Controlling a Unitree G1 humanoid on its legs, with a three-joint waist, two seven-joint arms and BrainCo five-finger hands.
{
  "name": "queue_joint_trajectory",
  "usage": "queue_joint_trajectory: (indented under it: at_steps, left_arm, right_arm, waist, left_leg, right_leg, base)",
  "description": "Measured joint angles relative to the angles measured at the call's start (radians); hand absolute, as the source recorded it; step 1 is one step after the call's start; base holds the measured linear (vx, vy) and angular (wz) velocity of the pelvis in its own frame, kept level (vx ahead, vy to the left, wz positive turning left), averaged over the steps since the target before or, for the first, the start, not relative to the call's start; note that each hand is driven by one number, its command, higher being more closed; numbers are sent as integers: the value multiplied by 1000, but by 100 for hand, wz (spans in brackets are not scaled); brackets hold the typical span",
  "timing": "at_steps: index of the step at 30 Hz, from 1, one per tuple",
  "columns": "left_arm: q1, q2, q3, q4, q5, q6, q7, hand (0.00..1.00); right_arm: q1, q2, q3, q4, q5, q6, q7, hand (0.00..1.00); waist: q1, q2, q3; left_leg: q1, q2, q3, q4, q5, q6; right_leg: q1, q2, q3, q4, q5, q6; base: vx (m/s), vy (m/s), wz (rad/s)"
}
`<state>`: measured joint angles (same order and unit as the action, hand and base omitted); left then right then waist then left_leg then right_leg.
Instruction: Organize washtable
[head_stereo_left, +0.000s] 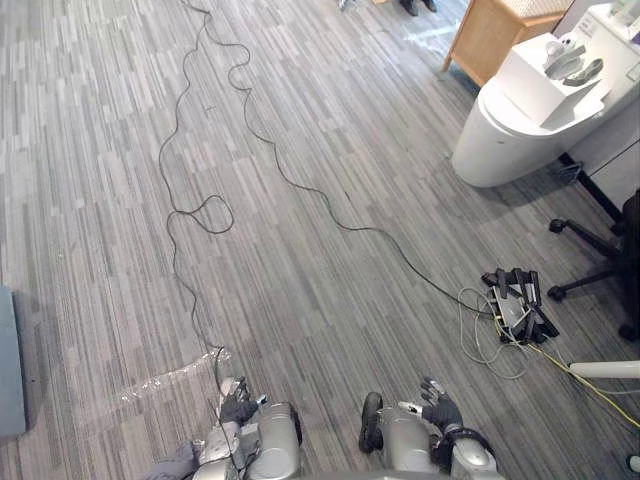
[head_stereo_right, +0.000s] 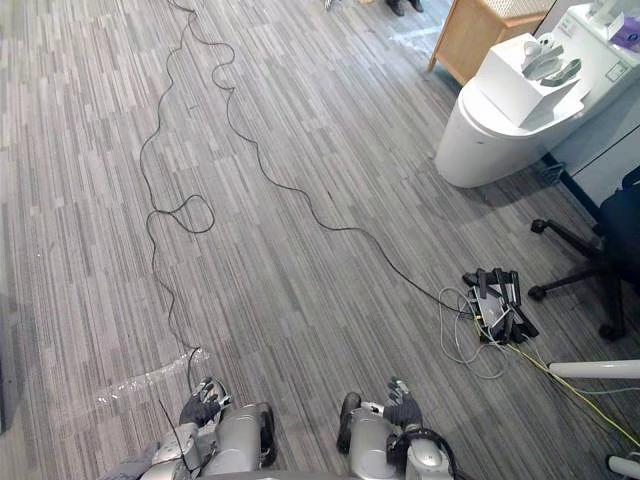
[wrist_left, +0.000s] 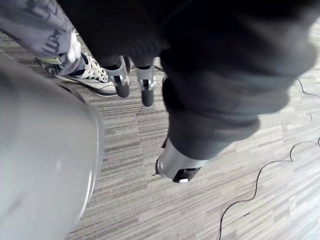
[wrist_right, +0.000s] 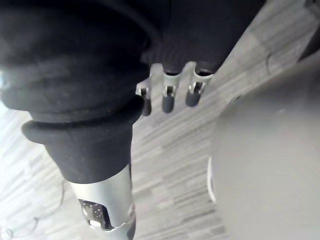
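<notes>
My left hand (head_stereo_left: 238, 408) hung low at my side, well apart from the washtable (head_stereo_left: 520, 115), a white rounded unit standing on the grey striped floor (head_stereo_left: 330, 200). Its fingers (wrist_left: 146, 92) dangled loosely, a little bent and side by side, and the thumb (wrist_left: 177, 167) was held away from them. They pinched nothing.

My right hand (head_stereo_left: 440, 410) hung on the side nearer the washtable, though also well apart from it. Its fingers (wrist_right: 169, 100) sat relaxed in a close row, clear of the thumb (wrist_right: 105, 212), and they held nothing.

On the washtable's top a dark curved item (head_stereo_left: 587, 70) lay just beside a small white object (head_stereo_left: 556, 46); I could not tell what either was. A wooden cabinet (head_stereo_left: 490, 35) stood just beyond the washtable. The black base of an office chair (head_stereo_left: 600, 250) stood near the washtable, on the side towards me. A bundle of power strips and cables (head_stereo_left: 518, 300) lay between the washtable and my right hand. A patch of clear tape (head_stereo_left: 170, 378) lay far across the floor from the washtable.

Past my left fingers a person's sneaker (wrist_left: 85, 77) rested on the floor. I could not tell where it lay from the washtable.
</notes>
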<state>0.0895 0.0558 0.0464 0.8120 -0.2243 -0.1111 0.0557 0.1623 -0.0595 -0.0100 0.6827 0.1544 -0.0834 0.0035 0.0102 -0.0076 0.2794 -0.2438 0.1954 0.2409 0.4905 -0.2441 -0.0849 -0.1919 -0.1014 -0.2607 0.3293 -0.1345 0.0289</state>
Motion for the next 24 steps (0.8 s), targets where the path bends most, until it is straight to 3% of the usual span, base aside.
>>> queue_joint_trajectory:
  at_steps: [4,7,9,10,11,12,13,14,18,24]
  left_arm:
    - [-8,-4,-9,4,1,-2,-10,0]
    - [-5,5,-9,7,2,-1,-11,0]
    - [-5,9,-9,24,2,-1,-11,0]
    - [-5,9,-9,25,2,-1,-10,0]
    - [-2,11,-9,44,3,-1,-10,0]
    - [-4,18,-9,50,3,-1,-11,0]
    - [-4,22,-9,53,3,-2,-11,0]
    - [-8,25,-7,73,4,-2,-10,0]
    - [1,8,-4,114,5,-1,-10,0]
    - [-2,15,5,136,38,-1,-12,0]
  right_arm:
    - [-1,15,-34,19,71,2,0,0]
    - [-1,22,-33,60,40,4,-1,0]
    - [-4,21,-33,83,8,4,0,0]
    - [-4,18,-34,86,-4,4,0,0]
    - [-3,13,-31,102,-12,4,-1,0]
    - [-6,19,-31,115,-23,5,-1,0]
    - [-7,24,-32,121,-31,5,-1,0]
    - [-14,33,-32,137,-47,8,-1,0]
    - [-22,11,-34,135,-64,6,1,0]
    - [-24,21,-62,156,-77,16,1,0]
  waist:
    - [-23,-4,-3]
    - [-12,-33,-21]
    - [-22,-40,-25]
    - [-24,-36,-23]
    - [-28,-23,-26]
    - [-27,-35,-32]
    - [-24,-46,-37]
    - [-24,-65,-52]
    - [-28,-12,-59]
    - [-25,-28,-68]
  left_leg:
    - [21,21,175,-58,44,58]
    - [66,-18,147,-155,98,52]
    - [111,-36,109,-245,148,47]
    - [122,-34,93,-257,154,51]
    - [132,-28,69,-279,157,46]
    - [145,-36,59,-299,163,36]
    - [152,-48,56,-309,166,32]
    - [175,-74,38,-326,167,30]
    - [206,-77,18,-391,199,21]
    - [258,-112,-32,-466,238,47]
  right_leg:
    - [81,-30,-131,-57,11,12]
    - [109,-43,-164,-55,46,3]
    - [113,-47,-177,-9,84,-8]
    - [96,-49,-176,33,82,-14]
    - [92,-14,-136,-24,20,18]
    - [123,9,-96,-178,50,11]
    - [129,12,-87,-230,101,10]
    - [143,-17,-90,-232,169,15]
    - [144,-16,-90,-191,155,12]
    - [158,-43,-83,-117,113,18]
  base:
    - [83,21,88]
    - [83,48,64]
    - [84,44,57]
    - [33,-2,54]
    - [33,-60,47]
    - [33,-99,44]
    - [58,-134,47]
    - [42,-91,36]
    - [-12,-23,13]
    - [-86,1,26]
